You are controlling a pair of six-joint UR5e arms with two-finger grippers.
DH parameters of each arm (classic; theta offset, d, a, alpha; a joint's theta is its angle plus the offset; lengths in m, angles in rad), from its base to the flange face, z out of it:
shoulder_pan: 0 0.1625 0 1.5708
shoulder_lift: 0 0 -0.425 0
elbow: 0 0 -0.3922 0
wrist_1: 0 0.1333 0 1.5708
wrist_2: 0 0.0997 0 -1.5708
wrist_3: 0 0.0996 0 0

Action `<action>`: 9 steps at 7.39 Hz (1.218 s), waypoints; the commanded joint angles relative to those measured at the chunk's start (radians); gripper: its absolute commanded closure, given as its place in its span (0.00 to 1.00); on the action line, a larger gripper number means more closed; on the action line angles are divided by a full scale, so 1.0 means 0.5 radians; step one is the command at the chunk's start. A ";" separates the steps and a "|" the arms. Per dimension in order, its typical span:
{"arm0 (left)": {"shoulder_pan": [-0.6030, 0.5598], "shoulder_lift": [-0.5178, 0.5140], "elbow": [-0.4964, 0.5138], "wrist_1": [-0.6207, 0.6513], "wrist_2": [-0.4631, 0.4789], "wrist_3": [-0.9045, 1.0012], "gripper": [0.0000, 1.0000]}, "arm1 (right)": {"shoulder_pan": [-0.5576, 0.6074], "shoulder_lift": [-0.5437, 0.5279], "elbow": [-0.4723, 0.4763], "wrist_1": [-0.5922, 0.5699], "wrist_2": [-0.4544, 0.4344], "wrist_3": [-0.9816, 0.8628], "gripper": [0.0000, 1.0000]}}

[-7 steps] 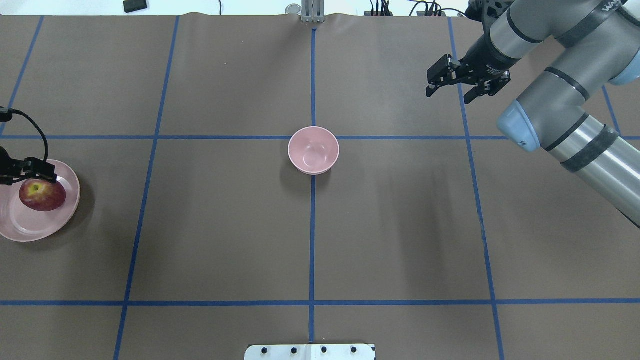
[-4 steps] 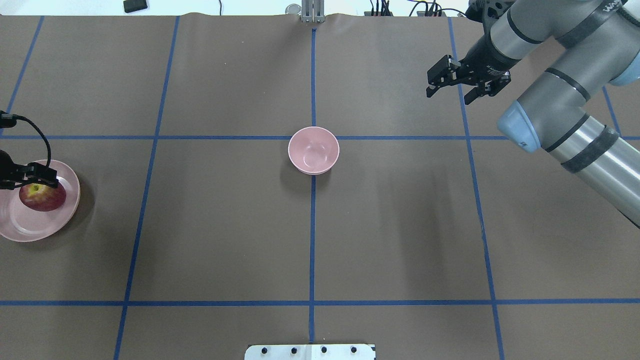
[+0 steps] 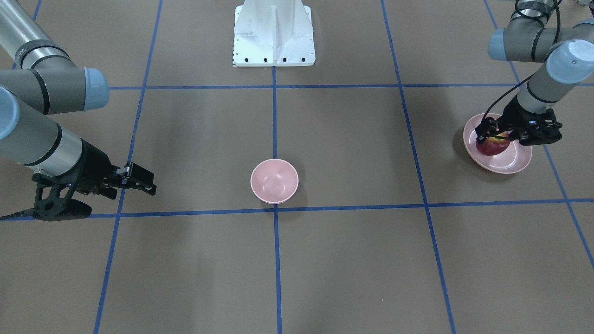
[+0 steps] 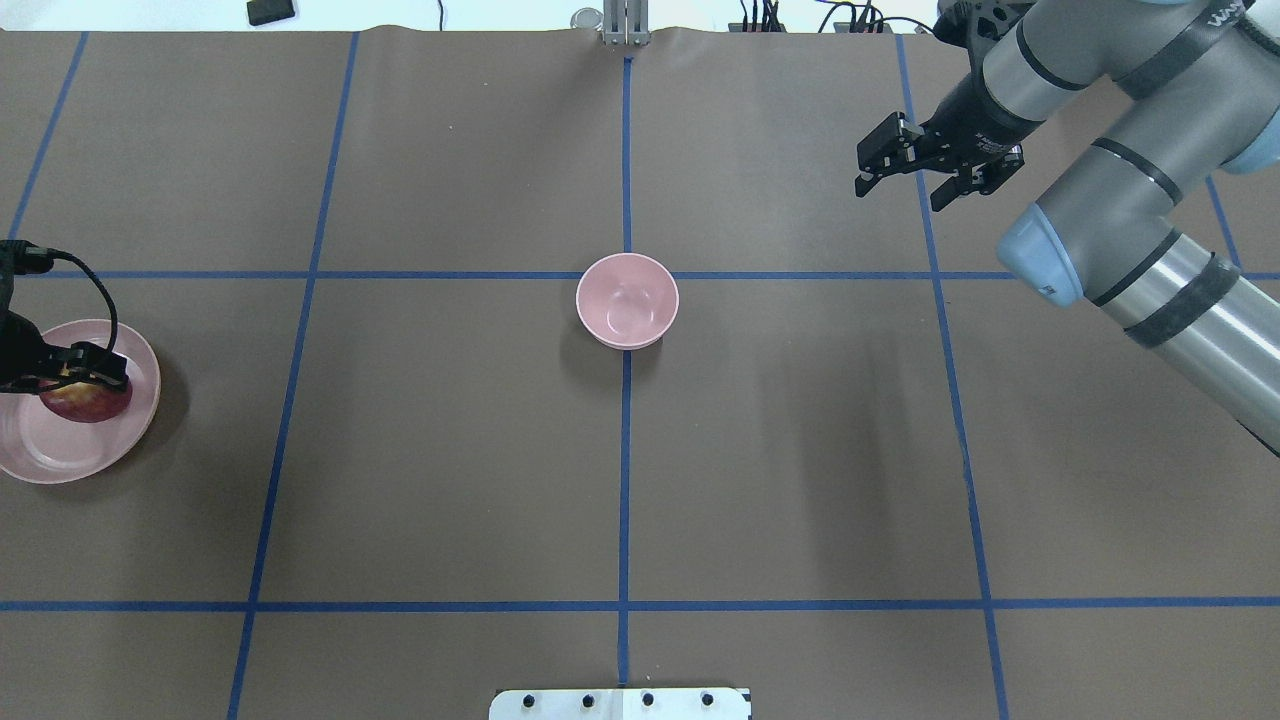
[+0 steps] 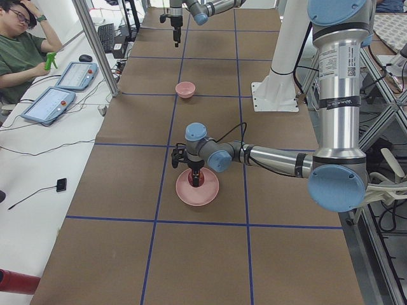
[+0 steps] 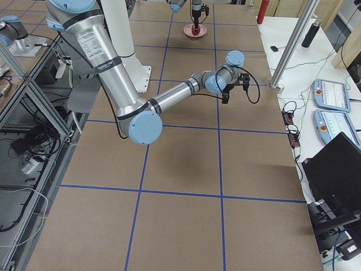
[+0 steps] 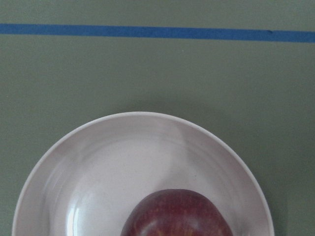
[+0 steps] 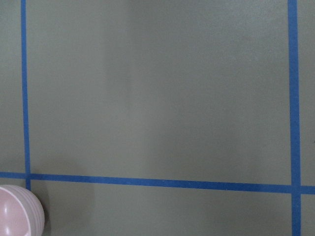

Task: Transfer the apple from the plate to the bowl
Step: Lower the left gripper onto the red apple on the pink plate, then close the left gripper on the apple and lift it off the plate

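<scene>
The dark red apple lies on the pale pink plate at the table's far left edge. My left gripper is open and low over the apple, its fingers on either side of the top. In the front-facing view the left gripper straddles the apple on the plate. The left wrist view shows the apple and the plate, but no fingers. The small pink bowl stands empty at the table's centre. My right gripper is open and empty, far right at the back.
Brown table cover with blue tape lines. A white base plate sits at the near edge in the middle. The bowl's rim shows in the right wrist view's lower left corner.
My left gripper has lowered over the apple and now covers its top. The right arm has barely moved.
</scene>
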 commanded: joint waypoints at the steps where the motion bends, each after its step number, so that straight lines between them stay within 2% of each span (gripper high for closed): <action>1: 0.034 -0.008 0.032 -0.005 0.000 0.004 0.03 | 0.001 -0.005 0.000 0.000 0.000 0.000 0.00; 2: 0.031 -0.005 0.029 0.001 -0.016 0.001 0.33 | 0.001 -0.005 0.003 0.000 0.000 0.000 0.00; 4: 0.003 0.007 -0.038 0.019 -0.092 0.004 1.00 | 0.019 -0.005 0.006 0.000 0.006 0.000 0.00; 6: -0.290 -0.020 -0.188 0.169 -0.285 0.007 1.00 | 0.081 -0.033 0.007 0.003 0.046 0.000 0.00; 7: -0.294 -0.154 -0.277 0.407 -0.295 0.004 1.00 | 0.093 -0.039 0.007 0.003 0.043 -0.006 0.00; 9: -0.294 -0.717 -0.345 1.093 -0.292 -0.033 1.00 | 0.145 -0.085 0.003 0.000 0.043 -0.085 0.00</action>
